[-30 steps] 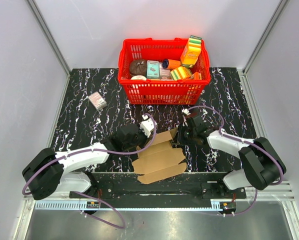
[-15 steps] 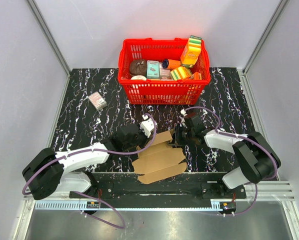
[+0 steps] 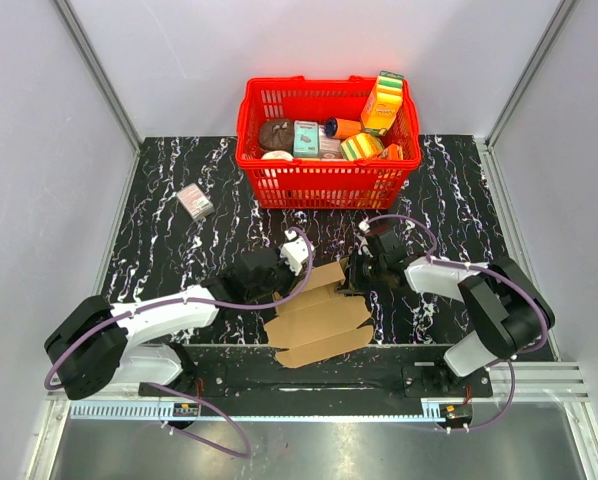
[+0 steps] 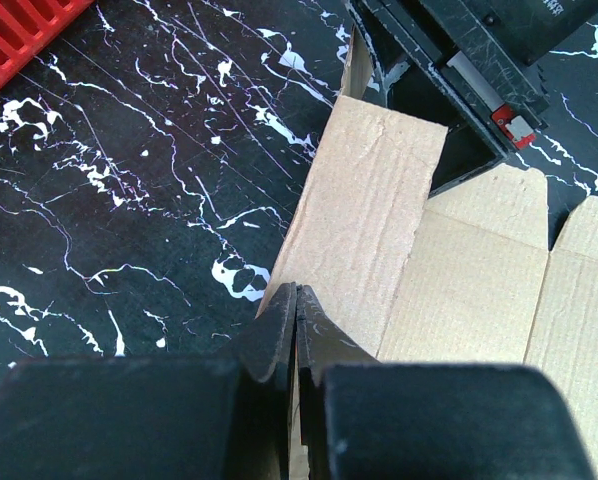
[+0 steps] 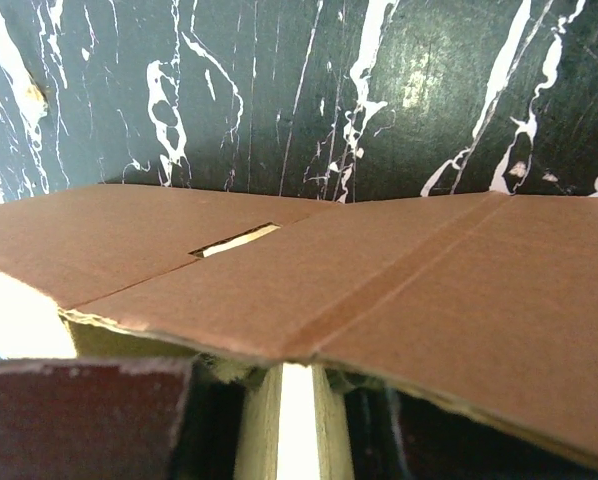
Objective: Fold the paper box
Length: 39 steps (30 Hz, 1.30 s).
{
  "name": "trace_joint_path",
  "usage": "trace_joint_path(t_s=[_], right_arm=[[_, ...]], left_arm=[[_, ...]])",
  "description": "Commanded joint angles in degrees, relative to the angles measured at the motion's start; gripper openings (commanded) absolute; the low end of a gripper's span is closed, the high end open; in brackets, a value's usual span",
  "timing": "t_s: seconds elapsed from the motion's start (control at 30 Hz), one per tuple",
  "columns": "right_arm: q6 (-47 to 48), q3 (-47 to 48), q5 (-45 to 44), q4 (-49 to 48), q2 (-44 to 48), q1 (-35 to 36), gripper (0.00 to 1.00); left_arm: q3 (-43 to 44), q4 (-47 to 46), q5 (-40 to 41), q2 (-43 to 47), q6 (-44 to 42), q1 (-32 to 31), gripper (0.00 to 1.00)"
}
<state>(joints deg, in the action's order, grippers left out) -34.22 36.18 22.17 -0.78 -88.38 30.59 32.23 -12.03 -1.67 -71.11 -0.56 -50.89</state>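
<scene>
The brown paper box [image 3: 319,318] lies partly unfolded at the table's near middle, with one long flap raised. My left gripper [image 3: 301,288] is shut on that flap's near end; in the left wrist view the fingertips [image 4: 296,300] pinch the upright flap [image 4: 364,220] edge-on. My right gripper [image 3: 352,280] is at the flap's far end, with its jaws standing apart on either side of the cardboard [image 4: 394,115]. In the right wrist view a creased panel [image 5: 379,290] with a slot spans the middle and lower frame and hides most of that gripper [image 5: 304,410].
A red basket [image 3: 324,185] of colourful packages stands at the back middle. A small pinkish-grey box [image 3: 195,202] lies at the back left. Black marbled tabletop surrounds the box; grey walls stand on both sides.
My right gripper has moved left, up to the far end of the raised flap. The left arm and the box have stayed in place.
</scene>
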Motion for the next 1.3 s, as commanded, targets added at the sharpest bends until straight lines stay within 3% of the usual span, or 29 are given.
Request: trace_joint_path(t_s=[0.0,0.53,1.27], right_arm=[[1.87,1.96,-1.25,3.32,-0.92,-0.09,0.2],[5.56,6.27,-19.45,20.99,17.62,-0.09,0.22],[3.37,4.42,-1.61,8.08,13.5,-0.09,0.17]], left_arm=[[0.64,-0.1,-0.52,-0.87,0.38,-0.43,0.0],[0.64,0.08,-0.17,-1.05,0.38,-0.43,0.0],[0.73,0.17,-0.09,-0.87,0.38,-0.52,0.0]])
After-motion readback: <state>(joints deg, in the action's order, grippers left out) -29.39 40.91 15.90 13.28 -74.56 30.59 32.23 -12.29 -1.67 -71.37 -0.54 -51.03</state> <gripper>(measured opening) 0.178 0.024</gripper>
